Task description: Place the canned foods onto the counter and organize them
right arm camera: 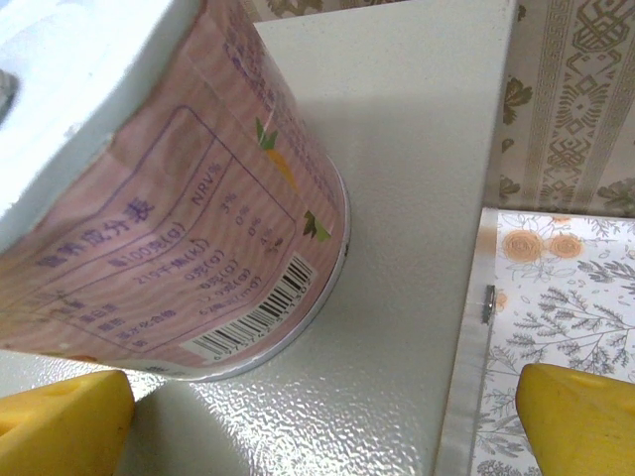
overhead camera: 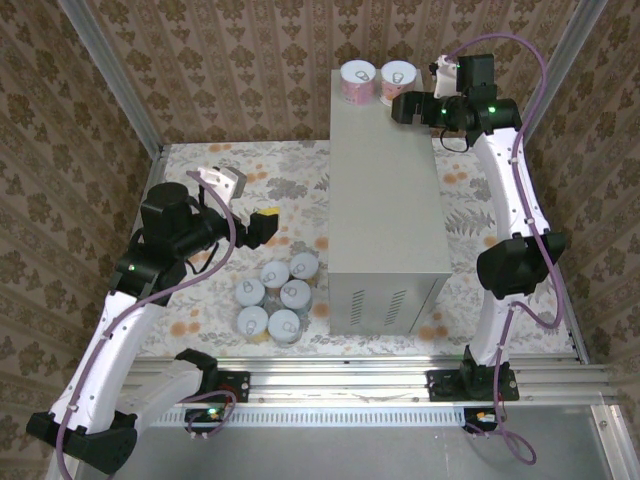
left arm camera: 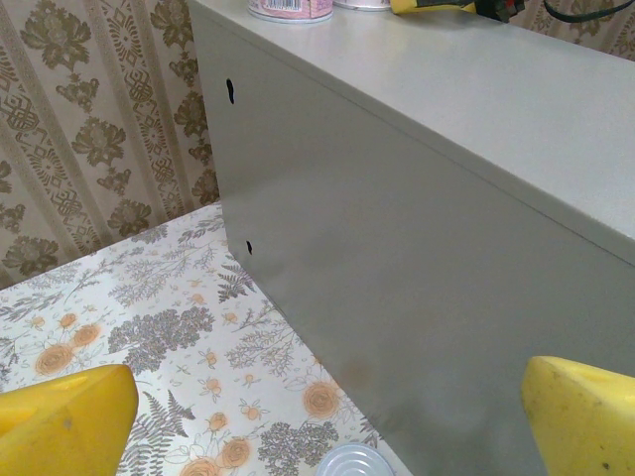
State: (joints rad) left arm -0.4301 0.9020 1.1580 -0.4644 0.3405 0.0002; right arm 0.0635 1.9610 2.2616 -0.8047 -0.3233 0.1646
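Observation:
Two pink-labelled canned foods [overhead camera: 358, 82] [overhead camera: 397, 80] stand side by side at the far end of the grey counter [overhead camera: 385, 190]. Several more cans [overhead camera: 275, 295] cluster upright on the floral floor left of the counter. My right gripper [overhead camera: 400, 105] hovers open just beside the right pink can [right arm camera: 169, 228], which stands on the counter top [right arm camera: 397, 297] ahead of my left finger, with nothing between the jaws. My left gripper [overhead camera: 268, 225] is open above the floor near the cluster, facing the counter's side wall [left arm camera: 417, 297]. One can lid [left arm camera: 352, 464] peeks in below it.
Patterned walls close in the floor at the back and both sides. A metal rail [overhead camera: 400, 380] runs along the near edge by the arm bases. Bare floral floor [overhead camera: 470, 200] lies right of the counter.

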